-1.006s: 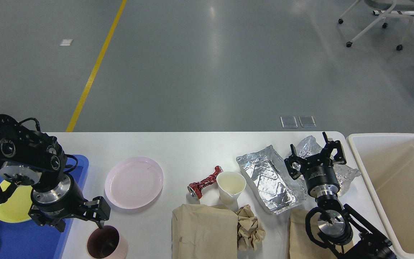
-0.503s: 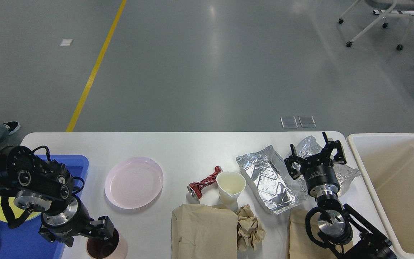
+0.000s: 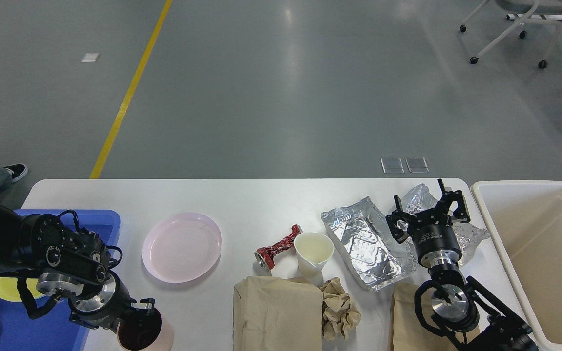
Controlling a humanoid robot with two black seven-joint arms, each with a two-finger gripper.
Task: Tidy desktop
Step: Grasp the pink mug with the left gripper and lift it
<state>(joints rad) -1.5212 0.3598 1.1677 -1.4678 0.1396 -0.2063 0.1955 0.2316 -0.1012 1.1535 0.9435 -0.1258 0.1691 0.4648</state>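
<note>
The white desktop (image 3: 242, 200) holds a pink plate (image 3: 182, 246), a crushed red can (image 3: 277, 247), a white paper cup (image 3: 313, 251), a foil tray (image 3: 366, 243), crumpled clear wrap (image 3: 471, 234), two brown paper bags (image 3: 276, 312) (image 3: 405, 312) and a crumpled brown paper ball (image 3: 339, 307). My left gripper (image 3: 143, 312) sits low at the rim of a pink cup with a dark inside (image 3: 156, 336) at the front edge; its fingers are mostly hidden. My right gripper (image 3: 430, 209) is open and empty, over the near edge of the clear wrap.
A blue tray (image 3: 42, 326) at the left holds a yellow plate (image 3: 0, 288), partly under my left arm. A beige bin (image 3: 539, 253) stands off the table's right end. A person's shoe (image 3: 15, 170) and an office chair (image 3: 515, 29) are on the floor beyond.
My left arm has moved down, bringing its gripper from above the pink cup onto the cup's rim. The right arm has not moved.
</note>
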